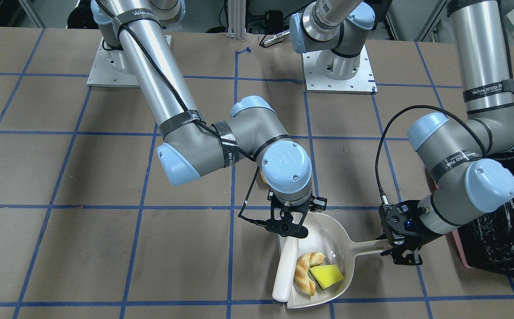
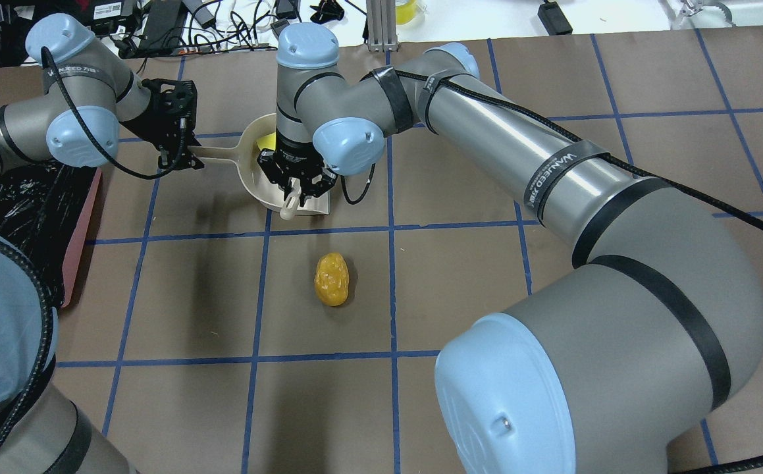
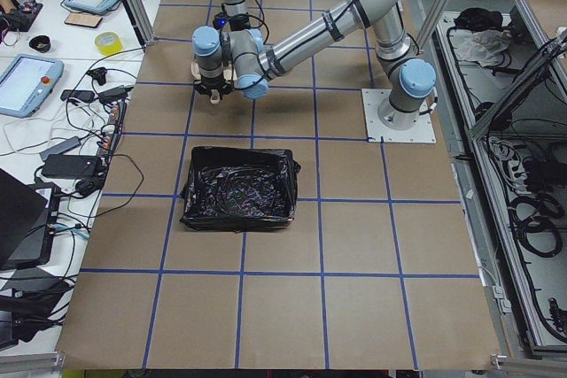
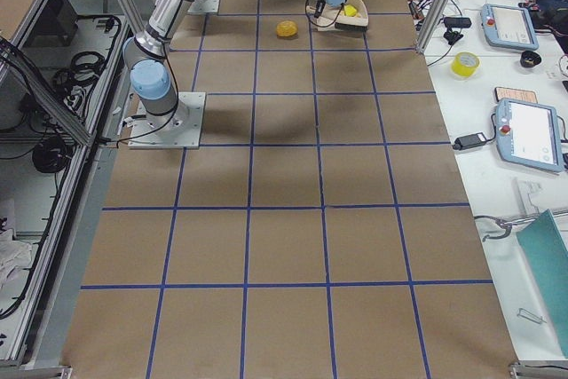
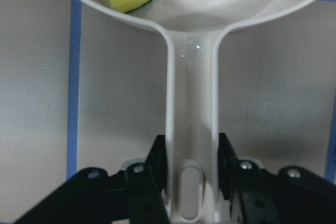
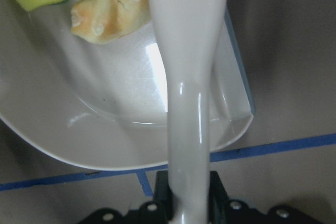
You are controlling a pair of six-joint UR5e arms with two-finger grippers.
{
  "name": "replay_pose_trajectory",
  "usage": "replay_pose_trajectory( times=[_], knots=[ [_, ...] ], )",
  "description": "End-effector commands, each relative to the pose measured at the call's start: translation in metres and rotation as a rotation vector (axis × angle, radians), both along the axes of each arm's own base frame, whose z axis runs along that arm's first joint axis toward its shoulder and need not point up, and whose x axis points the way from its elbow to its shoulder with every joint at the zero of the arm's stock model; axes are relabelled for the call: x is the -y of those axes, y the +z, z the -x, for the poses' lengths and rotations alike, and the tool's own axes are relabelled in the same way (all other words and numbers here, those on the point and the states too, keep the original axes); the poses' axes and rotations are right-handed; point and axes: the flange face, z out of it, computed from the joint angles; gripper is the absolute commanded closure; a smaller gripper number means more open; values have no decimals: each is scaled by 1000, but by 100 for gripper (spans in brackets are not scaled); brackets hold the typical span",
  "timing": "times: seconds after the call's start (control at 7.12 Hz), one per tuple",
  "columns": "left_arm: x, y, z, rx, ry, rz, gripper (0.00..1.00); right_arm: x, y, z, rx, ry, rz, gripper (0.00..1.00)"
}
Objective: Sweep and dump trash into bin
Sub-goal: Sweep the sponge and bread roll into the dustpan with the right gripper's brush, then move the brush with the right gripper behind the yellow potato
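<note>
A shallow beige plastic dustpan sits on a table covered in matte brown paper with a blue tape grid. The pan is smooth and glossy, with a rounded back wall and a long, narrow handle.

The left gripper is clamped on the far end of that handle, its black fingers pressed against both sides with no gap.

The right gripper points down over the pan's open mouth. Its jaws are closed around the smooth cream handle of a brush, which lies along the mouth edge. The bristles cannot be made out.

Two pieces of trash lie inside the pan, just past the brush and touching each other. One is a curved, ridged tan croissant, the other a yellow sponge wedge with flat, straight-cut faces. The left wrist view cuts the sponge off at its top edge.

The third piece, a lumpy golden-brown potato-like oval, lies on the paper well outside the pan, toward the robot and clear of both grippers. From the front, the right arm's wrist almost wholly hides it.

The bin, a pink rectangular box lined with a crinkled, glossy black bag, stands beyond the pan's handle end. The left arm covers part of it.
</note>
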Motion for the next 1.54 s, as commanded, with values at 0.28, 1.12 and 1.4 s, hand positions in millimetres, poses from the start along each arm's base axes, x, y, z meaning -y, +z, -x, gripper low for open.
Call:
replay_pose_trajectory(
  times=[0.28, 1.12, 1.4],
  knots=[
    [-34, 5, -40, 2, -16, 2, 100, -25, 88, 82, -101, 64, -94, 100],
    [-134, 6, -37, 13, -44, -58, 100, -221, 18, 130, -111, 142, -110, 100],
    [-149, 4, -40, 8, -26, -69, 100, -262, -2, 98, -101, 217, -59, 100]
  ],
)
